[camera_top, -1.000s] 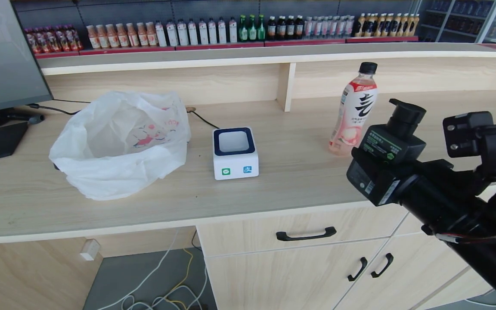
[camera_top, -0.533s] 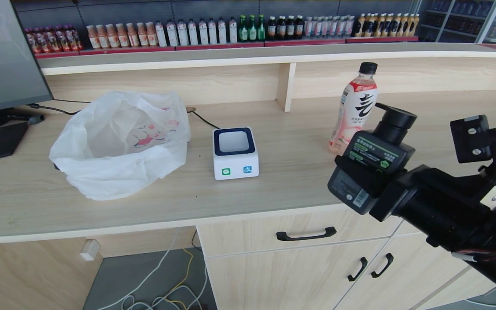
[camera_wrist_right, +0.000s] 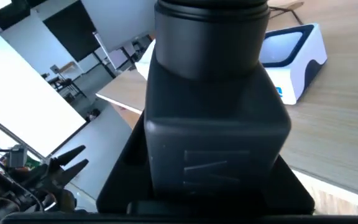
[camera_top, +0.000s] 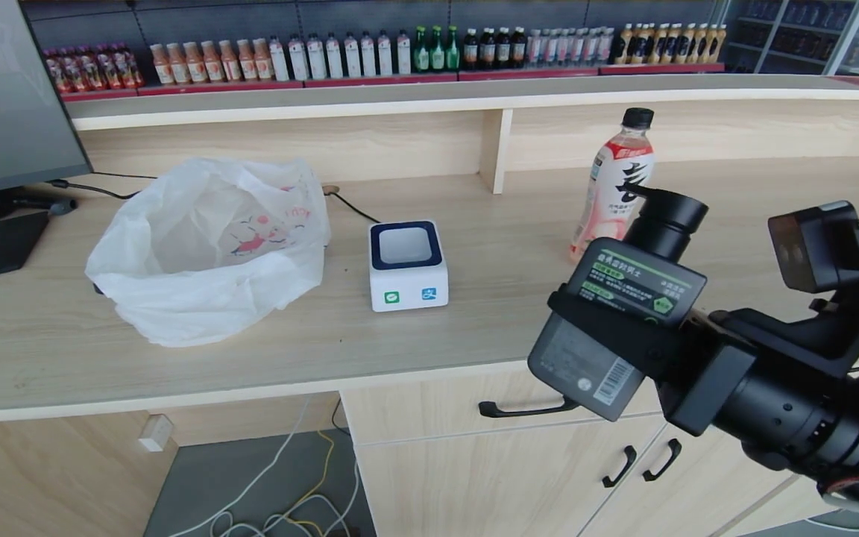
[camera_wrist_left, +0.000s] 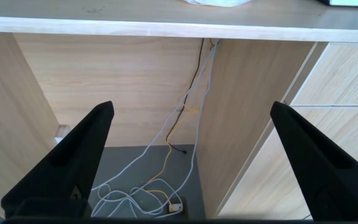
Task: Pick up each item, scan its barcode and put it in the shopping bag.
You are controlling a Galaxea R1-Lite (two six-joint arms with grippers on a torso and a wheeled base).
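My right gripper is shut on a black pump bottle with a green label, held tilted in the air over the counter's front edge, right of the scanner. A white barcode sticker shows on the bottle's lower side. In the right wrist view the bottle stands between the jaws. The white scanner with its dark-framed window sits mid-counter, and the scanner also lies beyond the bottle. The white shopping bag stands open to its left. A peach drink bottle stands upright behind the held bottle. My left gripper hangs open in front of the counter, higher than its top.
The wooden counter has a raised back shelf with a divider. A monitor stands at the far left. Drawers and cupboard doors with black handles sit under the counter, and cables lie on the floor.
My right arm has carried the pump bottle left and toward the counter's front, tilting it so the barcode side shows more. The other things have stayed put.
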